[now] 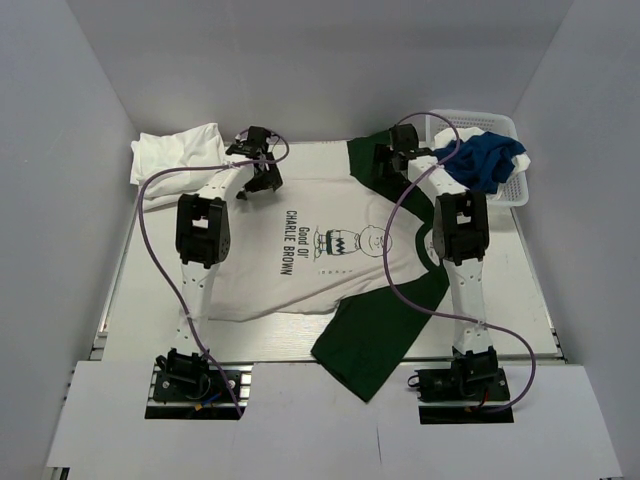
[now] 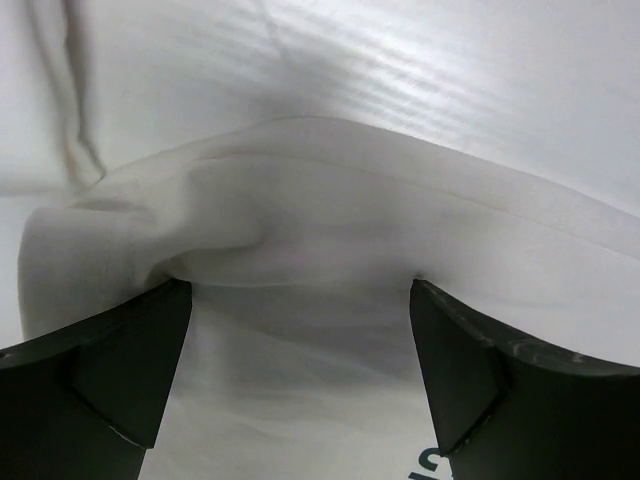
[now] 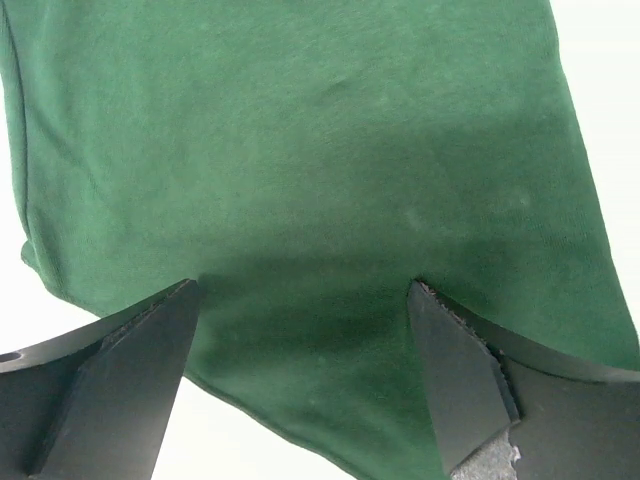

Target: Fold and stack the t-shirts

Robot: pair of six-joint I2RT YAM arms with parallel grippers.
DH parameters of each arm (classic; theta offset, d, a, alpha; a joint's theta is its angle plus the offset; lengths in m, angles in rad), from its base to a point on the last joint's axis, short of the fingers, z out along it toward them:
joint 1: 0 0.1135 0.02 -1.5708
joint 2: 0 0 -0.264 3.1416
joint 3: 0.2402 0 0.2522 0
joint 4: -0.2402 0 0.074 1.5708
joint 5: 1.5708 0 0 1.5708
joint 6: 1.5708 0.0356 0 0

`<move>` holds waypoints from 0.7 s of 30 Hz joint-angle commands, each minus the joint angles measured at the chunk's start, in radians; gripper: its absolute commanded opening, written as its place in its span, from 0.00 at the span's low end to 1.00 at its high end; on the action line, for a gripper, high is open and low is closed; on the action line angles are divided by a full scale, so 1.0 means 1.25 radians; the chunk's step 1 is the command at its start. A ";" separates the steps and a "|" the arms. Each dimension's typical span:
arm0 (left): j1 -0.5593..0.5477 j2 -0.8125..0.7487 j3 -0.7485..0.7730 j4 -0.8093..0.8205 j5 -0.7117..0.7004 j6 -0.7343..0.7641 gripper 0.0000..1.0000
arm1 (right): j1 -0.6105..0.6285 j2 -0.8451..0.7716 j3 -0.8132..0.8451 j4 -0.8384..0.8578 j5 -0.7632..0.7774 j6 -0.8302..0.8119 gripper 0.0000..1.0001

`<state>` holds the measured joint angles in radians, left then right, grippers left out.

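At the far left corner of the table lies a pile of folded white t-shirts, well clear of the arms' bases. Just to its right, the left gripper hangs low over the far left edge of the printed t-shirt, which is spread flat across the middle of the table with its black cartoon figure and lettering facing up. In the left wrist view the two dark fingers stand wide apart, so this claw is open and holds nothing. A raised white hem curves across just past the fingertips, and more white cloth lies flat between them. Dark green cloth runs out from the near right part of the printed t-shirt and hangs over the table's near edge. A second green patch lies at the far right corner of the shirt. There the right gripper sits over the green, and its wrist view shows both fingers spread wide over smooth green fabric: open too, clamping nothing. Furthest right, a blue t-shirt is bunched in the white mesh basket at the far right corner, part of it draped over the rim toward the right arm.
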<state>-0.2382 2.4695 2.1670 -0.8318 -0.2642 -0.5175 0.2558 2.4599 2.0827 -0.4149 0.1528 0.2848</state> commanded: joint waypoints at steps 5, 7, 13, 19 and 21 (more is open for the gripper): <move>0.004 -0.018 0.090 0.114 0.104 0.078 1.00 | 0.000 -0.072 -0.005 -0.012 -0.042 -0.187 0.90; 0.004 -0.041 0.100 0.122 0.144 0.086 1.00 | 0.020 -0.177 -0.063 0.007 -0.047 -0.213 0.90; -0.013 -0.277 -0.122 0.155 0.154 0.094 1.00 | 0.071 -0.510 -0.415 0.144 -0.028 -0.197 0.90; -0.013 -0.524 -0.516 0.225 0.119 -0.035 1.00 | 0.095 -0.768 -0.730 0.127 -0.024 -0.032 0.90; -0.013 -0.591 -0.636 0.255 0.149 -0.062 1.00 | 0.101 -0.800 -0.836 0.093 -0.013 0.033 0.90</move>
<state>-0.2554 1.8290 1.5227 -0.5827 -0.0994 -0.5102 0.3866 1.4704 1.1831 -0.2356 0.1101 0.1905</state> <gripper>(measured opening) 0.998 0.902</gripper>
